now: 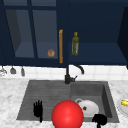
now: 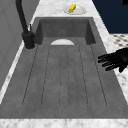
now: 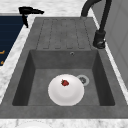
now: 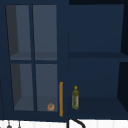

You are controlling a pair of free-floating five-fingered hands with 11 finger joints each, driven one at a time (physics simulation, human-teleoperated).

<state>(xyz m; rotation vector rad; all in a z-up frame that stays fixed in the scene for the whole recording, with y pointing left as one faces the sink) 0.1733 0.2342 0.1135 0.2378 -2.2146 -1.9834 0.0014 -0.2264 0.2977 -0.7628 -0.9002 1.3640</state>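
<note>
My left hand [image 1: 38,109] hovers over the front edge of the ribbed drainboard [image 1: 47,96], open with straight, spread fingers and holding nothing. The same hand [image 2: 113,60] reaches in over the drainboard [image 2: 65,75] from the front rim in the left side view, and shows flat at the far end [image 3: 28,11] in the right side view. My right hand [image 1: 100,119] floats at the basin's front right corner as a dark rounded shape. A large red ball [image 1: 67,115] sits between the two hands. A white plate [image 3: 65,93] with a strawberry [image 3: 65,82] lies in the basin.
A black faucet [image 1: 68,75] stands behind the sink. On the right counter a plate [image 1: 121,107] carries a yellow corn cob [image 1: 124,102]. In the blue wall cabinet, an olive oil bottle [image 4: 75,98] stands on the open shelf, with a brown round item [image 4: 51,107] behind the glass door.
</note>
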